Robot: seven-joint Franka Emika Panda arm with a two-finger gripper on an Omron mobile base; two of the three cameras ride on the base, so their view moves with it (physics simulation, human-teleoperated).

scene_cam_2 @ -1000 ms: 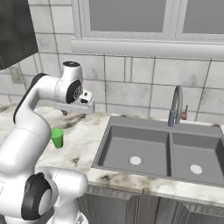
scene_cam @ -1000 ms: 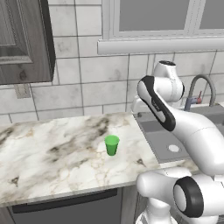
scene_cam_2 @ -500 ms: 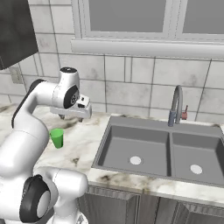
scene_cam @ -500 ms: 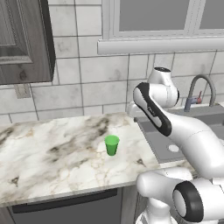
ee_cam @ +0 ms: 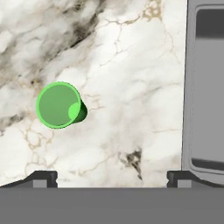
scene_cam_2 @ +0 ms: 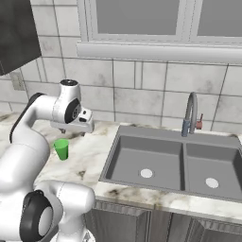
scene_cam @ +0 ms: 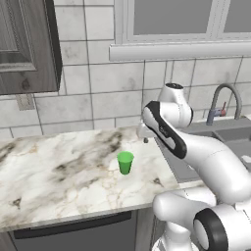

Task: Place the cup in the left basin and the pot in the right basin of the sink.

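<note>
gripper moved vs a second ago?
Yes. In the right base view the gripper has swung left, away from the faucet, and come lower, toward the cup standing on the counter. Jaws open, empty.

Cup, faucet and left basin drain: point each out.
cup (scene_cam: 125, 162), left base view, side wall.
faucet (scene_cam_2: 190, 113), right base view, curved neck.
left basin drain (scene_cam_2: 146, 173), right base view, centre.

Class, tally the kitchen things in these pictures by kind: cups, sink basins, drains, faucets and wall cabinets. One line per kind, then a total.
Green cup: 1
Sink basins, left basin and right basin: 2
Round pale drains: 2
Faucet: 1
Wall cabinet: 1
Total: 7
</note>
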